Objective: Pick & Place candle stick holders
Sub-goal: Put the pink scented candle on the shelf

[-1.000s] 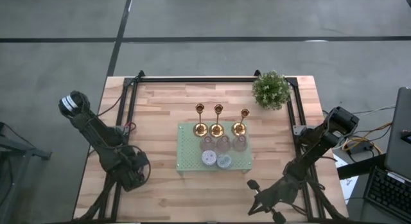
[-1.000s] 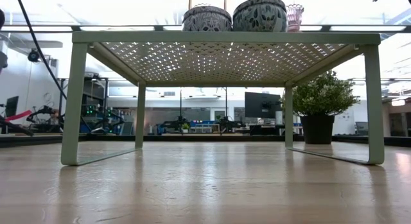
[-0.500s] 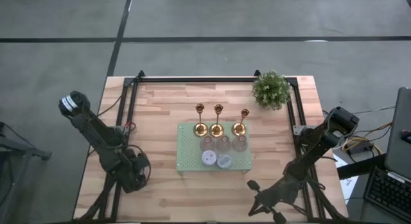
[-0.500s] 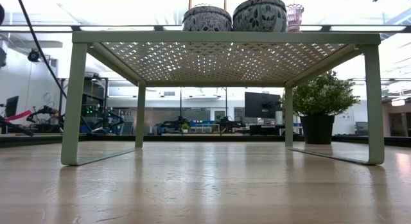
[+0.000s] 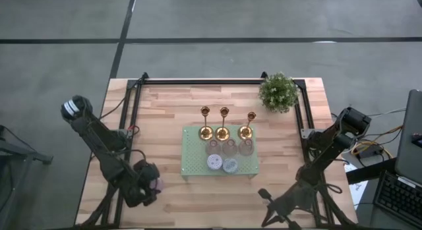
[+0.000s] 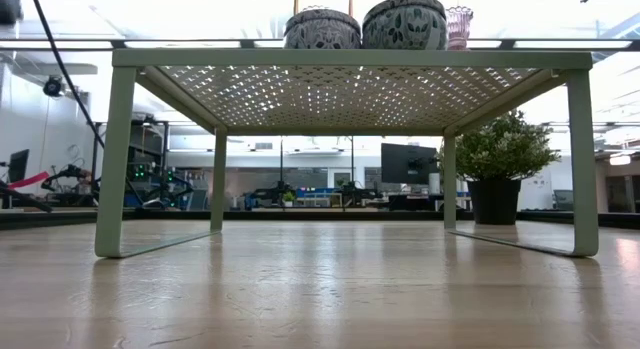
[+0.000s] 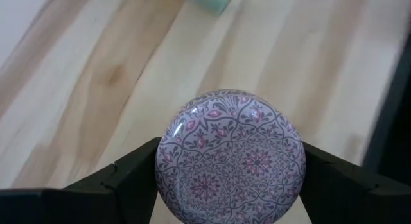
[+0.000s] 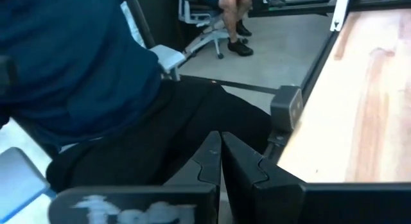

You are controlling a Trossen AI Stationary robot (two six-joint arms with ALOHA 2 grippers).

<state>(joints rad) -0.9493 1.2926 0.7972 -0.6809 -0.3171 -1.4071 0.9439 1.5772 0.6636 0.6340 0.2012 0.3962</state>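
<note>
The left hand [image 7: 231,185] gripped a squat round holder [image 7: 231,156] patterned in pink and grey, one dark finger [image 7: 125,176] pressed against each side of it. In the high view this hand [image 5: 146,186] sat at the lower left of the frame, over the desk [image 5: 165,124] near its left rail, with the holder [image 5: 157,184] showing as a small pink spot at its tip.

Right of it, at the middle of the frame, stood a pale green perforated stand [image 5: 192,157]. Three gold candle stick holders [image 5: 224,123] lined its upper edge, and small round holders [image 5: 215,162] were grouped just below them. A potted plant [image 5: 277,91] stood at the upper right of the desk.

The right hand [image 8: 221,153] was closed, empty, at the lower right of the high view [image 5: 277,207]. A seated person [image 8: 90,76] filled the left of its wrist view.
</note>
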